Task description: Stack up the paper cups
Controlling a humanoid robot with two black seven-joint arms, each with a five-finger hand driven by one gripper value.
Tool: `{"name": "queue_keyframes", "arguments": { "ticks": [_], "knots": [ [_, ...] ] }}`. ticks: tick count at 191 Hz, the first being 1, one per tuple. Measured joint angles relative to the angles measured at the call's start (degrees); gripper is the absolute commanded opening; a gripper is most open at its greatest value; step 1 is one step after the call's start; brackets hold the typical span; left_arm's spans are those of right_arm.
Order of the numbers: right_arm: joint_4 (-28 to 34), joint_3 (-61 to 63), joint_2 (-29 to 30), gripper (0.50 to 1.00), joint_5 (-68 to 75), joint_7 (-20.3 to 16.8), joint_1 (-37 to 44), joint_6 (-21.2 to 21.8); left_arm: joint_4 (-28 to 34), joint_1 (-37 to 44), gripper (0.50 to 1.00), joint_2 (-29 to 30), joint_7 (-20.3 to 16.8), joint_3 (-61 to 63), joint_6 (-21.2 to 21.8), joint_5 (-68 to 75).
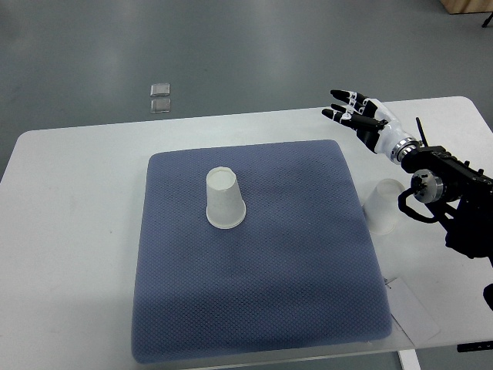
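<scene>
One white paper cup [224, 200] stands upside down on the blue mat [254, 293], left of its middle. A second white paper cup [383, 206] stands upside down on the bare table just off the mat's right edge, partly behind my right forearm. My right hand [351, 110] comes in from the right edge and hovers above the table's far right, past the mat's back right corner. Its fingers are stretched out and hold nothing. The hand is well above and behind the second cup. My left arm does not show.
The white table [69, 231] carries the mat. A white paper sheet [414, 312] lies at the mat's front right corner. Two small clear squares [160, 98] lie on the grey floor beyond the table's far edge.
</scene>
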Motion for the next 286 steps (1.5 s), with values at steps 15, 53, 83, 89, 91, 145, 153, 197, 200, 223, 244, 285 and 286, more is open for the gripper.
{"name": "queue_keyframes", "arguments": {
  "ticks": [15, 53, 83, 89, 91, 145, 153, 197, 200, 223, 244, 285, 286],
  "knots": [
    [0.1, 0.0, 0.0, 0.913, -0.1, 0.0, 0.0, 0.0, 0.0, -0.3, 1.0, 0.0, 0.0, 0.3, 0.0, 0.0],
    [0.2, 0.1, 0.0, 0.913, -0.1, 0.0, -0.2, 1.3, -0.2, -0.3, 1.0, 0.0, -0.1, -0.2, 0.0, 0.2],
    [0.2, 0.2, -0.2, 0.913, -0.1, 0.0, -0.3, 1.7, 0.2, 0.1, 1.0, 0.0, -0.1, -0.2, 0.0, 0.2],
    [0.2, 0.2, -0.2, 0.913, 0.0, 0.0, -0.3, 1.7, 0.2, 0.2, 1.0, 0.0, -0.1, -0.2, 0.0, 0.2],
    [0.2, 0.2, -0.2, 0.913, 0.0, 0.0, -0.3, 1.7, 0.2, 0.2, 1.0, 0.0, -0.1, -0.2, 0.0, 0.2],
    [0.2, 0.5, -0.5, 0.913, 0.1, 0.1, 0.1, 1.7, 0.1, 0.2, 1.0, 0.0, -0.1, -0.2, 0.0, 0.2],
    [0.2, 0.5, -0.5, 0.913, 0.1, 0.1, 0.1, 1.7, 0.1, 0.2, 1.0, 0.0, -0.1, -0.2, 0.0, 0.2],
    [0.2, 1.1, -0.7, 0.913, 0.1, 0.1, 0.3, 1.7, 0.1, 0.2, 1.0, 0.0, -0.1, -0.2, 0.0, 0.2],
    [0.2, 1.1, -0.7, 0.913, 0.2, 0.1, 0.4, 1.7, 0.1, 0.2, 1.0, 0.0, -0.1, -0.2, 0.0, 0.2],
    [0.1, 1.3, -0.8, 0.913, 0.6, 0.1, 0.9, 1.7, 0.1, 0.2, 1.0, 0.0, -0.1, -0.2, 0.0, 0.2],
    [0.1, 1.4, -0.9, 0.913, 0.8, 0.1, 1.1, 1.7, 0.1, 0.2, 1.0, 0.0, -0.1, -0.2, 0.0, 0.2],
    [0.1, 1.4, -2.2, 0.913, 0.8, 0.1, 1.2, 4.5, 0.1, 0.2, 1.0, 0.0, -0.1, -0.2, 0.0, 0.2],
    [0.1, 1.4, -2.2, 0.913, 0.7, 0.1, 1.2, 4.7, 0.1, 0.2, 1.0, 0.0, -0.1, -0.2, 0.0, 0.2]
  ]
}}
